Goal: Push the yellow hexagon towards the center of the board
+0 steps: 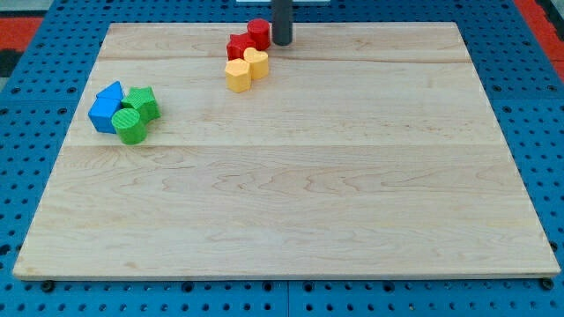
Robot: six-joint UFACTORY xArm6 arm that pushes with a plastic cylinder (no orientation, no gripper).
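The yellow hexagon (237, 76) lies near the view's top, left of centre, on the wooden board (291, 202). A yellow heart-like block (256, 62) touches its upper right side. A red block (238, 46) sits just above them, and a red cylinder (258, 33) is at its upper right. My tip (281, 41) stands at the board's top edge, just right of the red cylinder and above-right of the yellow blocks, close to the cylinder; I cannot tell whether they touch.
At the view's left a blue block (107, 107), a green star-like block (141, 102) and a green cylinder (130, 127) are bunched together. A blue perforated surface (538, 106) surrounds the board.
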